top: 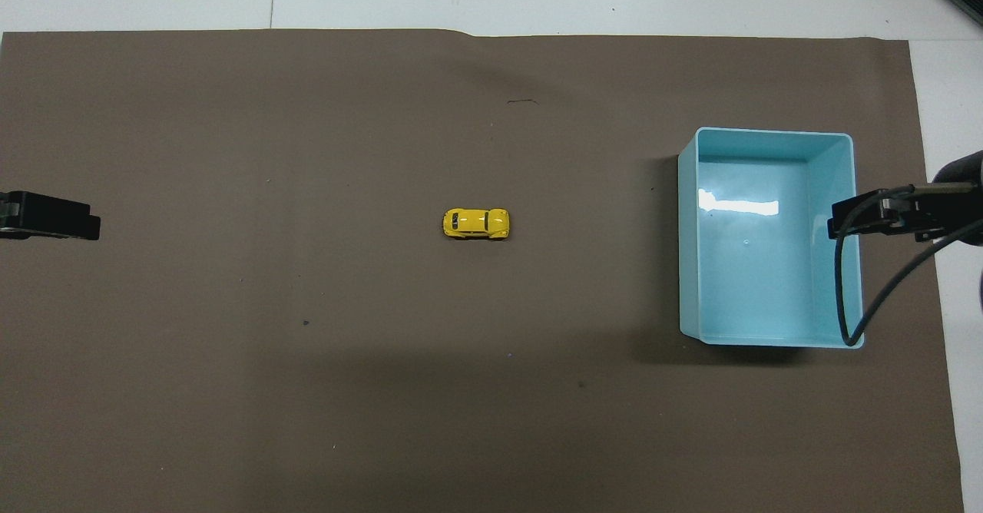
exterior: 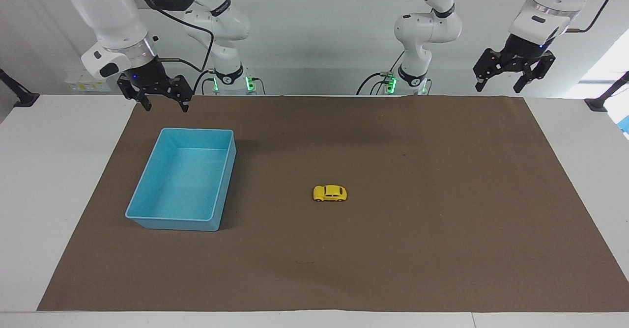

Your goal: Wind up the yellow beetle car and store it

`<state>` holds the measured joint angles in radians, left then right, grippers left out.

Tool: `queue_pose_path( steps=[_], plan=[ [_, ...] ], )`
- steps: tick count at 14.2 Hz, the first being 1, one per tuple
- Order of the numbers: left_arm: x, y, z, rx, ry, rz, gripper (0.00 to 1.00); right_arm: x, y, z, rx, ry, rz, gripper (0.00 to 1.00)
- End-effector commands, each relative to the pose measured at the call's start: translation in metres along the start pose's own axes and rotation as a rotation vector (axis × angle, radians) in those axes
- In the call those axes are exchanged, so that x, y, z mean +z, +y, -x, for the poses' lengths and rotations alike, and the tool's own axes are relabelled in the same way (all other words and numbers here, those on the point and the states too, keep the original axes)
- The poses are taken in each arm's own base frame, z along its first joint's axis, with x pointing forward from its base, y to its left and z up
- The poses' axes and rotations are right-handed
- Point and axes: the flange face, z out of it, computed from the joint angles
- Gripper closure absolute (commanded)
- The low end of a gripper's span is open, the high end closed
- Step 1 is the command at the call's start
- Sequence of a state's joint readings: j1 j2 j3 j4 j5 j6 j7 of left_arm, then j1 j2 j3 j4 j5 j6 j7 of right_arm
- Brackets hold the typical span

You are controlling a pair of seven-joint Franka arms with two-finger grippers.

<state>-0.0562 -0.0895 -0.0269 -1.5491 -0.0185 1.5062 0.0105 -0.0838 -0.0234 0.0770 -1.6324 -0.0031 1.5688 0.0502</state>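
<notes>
The yellow beetle car (exterior: pixel 329 193) stands on its wheels near the middle of the brown mat, apart from both grippers; it also shows in the overhead view (top: pixel 476 223). The blue bin (exterior: pixel 172 224) is open-topped and empty, toward the right arm's end of the table, and also shows in the overhead view (top: pixel 768 135). My right gripper (exterior: pixel 165 105) hangs open and empty, raised above the bin's robot-side edge; its tip shows in the overhead view (top: pixel 845 225). My left gripper (exterior: pixel 499 87) hangs open and empty, raised above the mat's edge at the left arm's end, seen from above too (top: pixel 77 225).
The brown mat (exterior: pixel 393 249) covers most of the white table (exterior: pixel 49 171). A black cable (top: pixel 845 298) hangs from the right wrist over the bin's edge. Black clamps sit at both table ends near the robots.
</notes>
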Motion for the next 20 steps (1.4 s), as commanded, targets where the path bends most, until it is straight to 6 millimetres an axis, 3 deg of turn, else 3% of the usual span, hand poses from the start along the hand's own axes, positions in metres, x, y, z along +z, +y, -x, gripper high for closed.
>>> queue_pose_path(
  steps=[1,20],
  plan=[
    [-0.0039,-0.0009,0.0052,0.023,-0.011,-0.004,0.0,-0.0019,0.0009,0.0033,0.012,0.002,-0.002,0.0],
    [-0.0002,-0.001,0.0049,0.014,-0.01,-0.004,0.0,-0.0019,0.0009,0.0033,0.012,0.002,-0.002,0.0]
  ],
)
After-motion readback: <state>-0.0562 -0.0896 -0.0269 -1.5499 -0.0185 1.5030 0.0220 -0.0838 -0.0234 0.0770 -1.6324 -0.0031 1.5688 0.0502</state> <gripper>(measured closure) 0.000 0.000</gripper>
